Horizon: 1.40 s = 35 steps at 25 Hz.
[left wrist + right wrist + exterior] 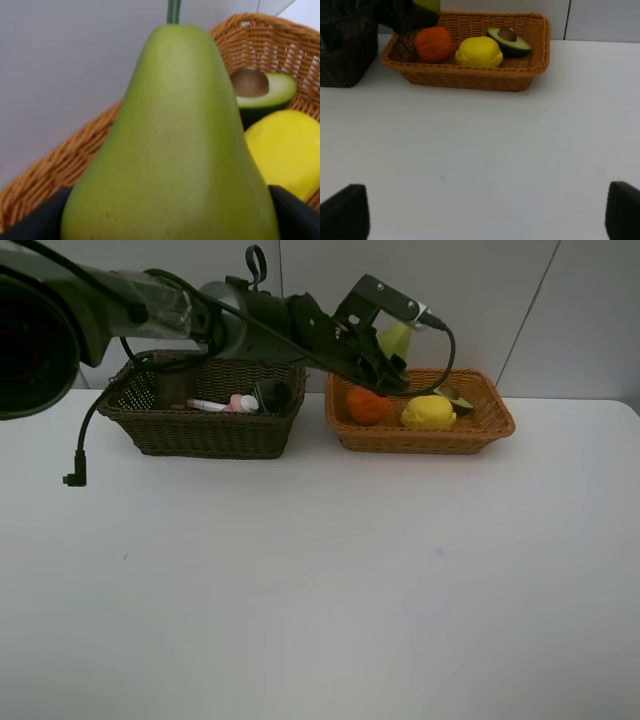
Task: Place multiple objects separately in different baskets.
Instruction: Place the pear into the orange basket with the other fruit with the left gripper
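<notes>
My left gripper [388,362] reaches across to the orange-tan basket [488,428] and is shut on the green pear [396,338], held upright over the basket's back left part. In the left wrist view the pear [170,150] fills the picture between the dark fingers [30,220]. An orange [368,405], a lemon [428,412] and an avocado half [461,400] lie in this basket. The dark brown basket [200,435] holds a pink bottle [240,403], a white marker [205,405] and a dark pump bottle [273,395]. My right gripper [482,215] hangs open over bare table.
The two baskets stand side by side at the table's far edge, close to the grey wall. A black cable [78,465] hangs from the left arm down to the table beside the dark basket. White tabletop [320,590] stretches in front.
</notes>
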Available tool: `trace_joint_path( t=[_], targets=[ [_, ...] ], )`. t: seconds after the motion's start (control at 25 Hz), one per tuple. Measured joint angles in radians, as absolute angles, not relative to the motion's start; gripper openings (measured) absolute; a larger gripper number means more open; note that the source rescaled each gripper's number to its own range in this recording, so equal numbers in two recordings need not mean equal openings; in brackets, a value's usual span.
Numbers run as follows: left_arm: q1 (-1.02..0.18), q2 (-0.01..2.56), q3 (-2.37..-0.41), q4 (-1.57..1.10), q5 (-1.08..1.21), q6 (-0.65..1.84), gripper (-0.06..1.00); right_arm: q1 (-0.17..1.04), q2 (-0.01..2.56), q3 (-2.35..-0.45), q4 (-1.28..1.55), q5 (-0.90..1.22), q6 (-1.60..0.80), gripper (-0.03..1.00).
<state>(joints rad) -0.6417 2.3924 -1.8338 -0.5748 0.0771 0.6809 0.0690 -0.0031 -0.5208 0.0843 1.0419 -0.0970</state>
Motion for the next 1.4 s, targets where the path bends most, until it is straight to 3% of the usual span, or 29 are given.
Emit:
trace_joint_path(
  t=[0.6,0.84,1.4],
  targets=[
    [-0.642,2.429,-1.836,-0.577,0.099,0.665,0.93,0.069,-0.003,-0.521,0.085,1.042,-0.097,1.00],
    [-0.645,2.429,-1.837,-0.580,0.097,0.684,0.99,0.069,-0.003,-0.521,0.087,1.042,-0.097,1.00],
    [-0.653,2.424,-1.838,-0.581,0.126,0.684,1.00,0.069,-0.003,-0.521,0.088,1.042,-0.097,1.00]
  ],
)
